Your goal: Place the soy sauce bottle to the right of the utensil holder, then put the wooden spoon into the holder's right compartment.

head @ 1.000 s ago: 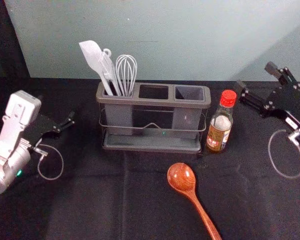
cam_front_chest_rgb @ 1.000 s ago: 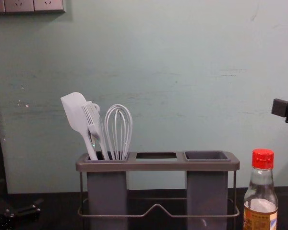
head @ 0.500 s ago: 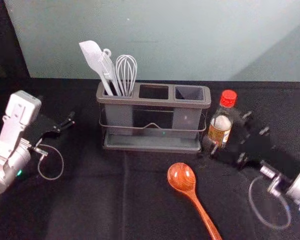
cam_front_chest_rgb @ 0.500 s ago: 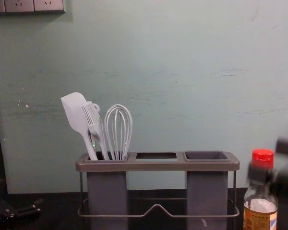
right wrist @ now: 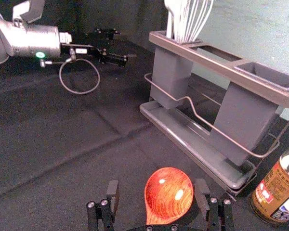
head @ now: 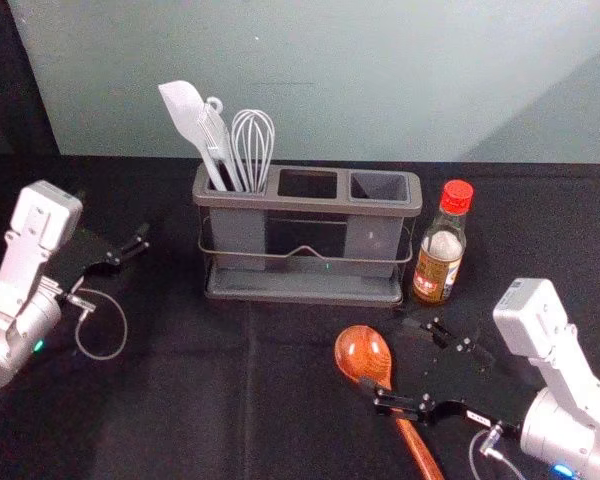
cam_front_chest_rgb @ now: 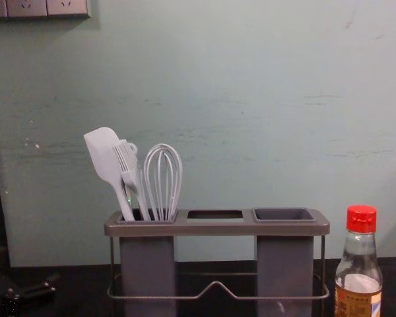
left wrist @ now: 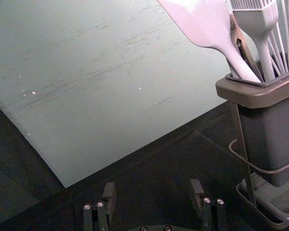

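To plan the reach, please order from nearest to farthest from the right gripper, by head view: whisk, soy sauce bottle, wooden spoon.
From the right gripper:
1. Wooden spoon, beside its open fingers.
2. Soy sauce bottle, right of the holder.
3. Whisk, in the holder's left compartment.

In the head view, a broad lane crosses the black-clothed bench (head: 190, 400), lower middle, between the left gripper (head: 112, 218) and wooden spoon (head: 362, 350). The utensil holder (head: 308, 285) blocks centre; spatula (head: 183, 108) and whisk (head: 252, 140) obstruct its left compartment from above, its other two lie open upward. The soy sauce bottle (head: 439, 262) leaves a slim gap at its right end. Lower right, the right gripper (head: 388, 354) bars the way, jaws apart.
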`<control>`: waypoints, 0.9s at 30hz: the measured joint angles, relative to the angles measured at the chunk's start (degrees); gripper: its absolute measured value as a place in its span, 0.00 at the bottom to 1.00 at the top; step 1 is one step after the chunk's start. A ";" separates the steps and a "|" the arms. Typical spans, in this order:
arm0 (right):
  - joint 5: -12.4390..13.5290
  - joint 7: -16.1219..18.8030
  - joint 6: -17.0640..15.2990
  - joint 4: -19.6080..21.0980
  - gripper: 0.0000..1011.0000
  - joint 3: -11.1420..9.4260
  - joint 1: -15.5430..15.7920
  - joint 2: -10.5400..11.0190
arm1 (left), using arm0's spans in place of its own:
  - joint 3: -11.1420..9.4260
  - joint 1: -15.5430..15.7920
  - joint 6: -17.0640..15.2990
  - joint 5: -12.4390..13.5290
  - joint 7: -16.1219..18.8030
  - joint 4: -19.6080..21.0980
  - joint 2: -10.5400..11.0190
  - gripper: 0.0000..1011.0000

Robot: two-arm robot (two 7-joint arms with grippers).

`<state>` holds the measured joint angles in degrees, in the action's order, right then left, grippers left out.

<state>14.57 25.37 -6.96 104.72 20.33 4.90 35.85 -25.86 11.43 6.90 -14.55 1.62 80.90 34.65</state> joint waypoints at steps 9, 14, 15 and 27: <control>-0.15 -0.11 -0.19 0.08 0.99 -0.04 -0.04 -0.29 | 0.00 0.00 0.00 0.00 0.00 0.00 0.00 0.99; -0.15 -0.13 -0.19 0.07 0.99 -0.06 -0.05 -0.28 | 0.00 0.00 0.00 0.00 0.00 0.00 0.00 0.99; -0.14 -0.13 -0.19 0.07 0.99 -0.07 -0.05 -0.27 | 0.00 0.00 0.00 0.00 0.00 0.00 0.00 0.99; -1.56 -0.29 -0.89 0.98 0.99 0.46 -0.28 -0.32 | 0.00 0.00 0.00 0.00 0.00 0.00 0.00 0.99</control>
<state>13.02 25.08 -7.86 105.71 20.78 4.62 35.54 -25.86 11.43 6.90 -14.55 1.62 80.90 34.65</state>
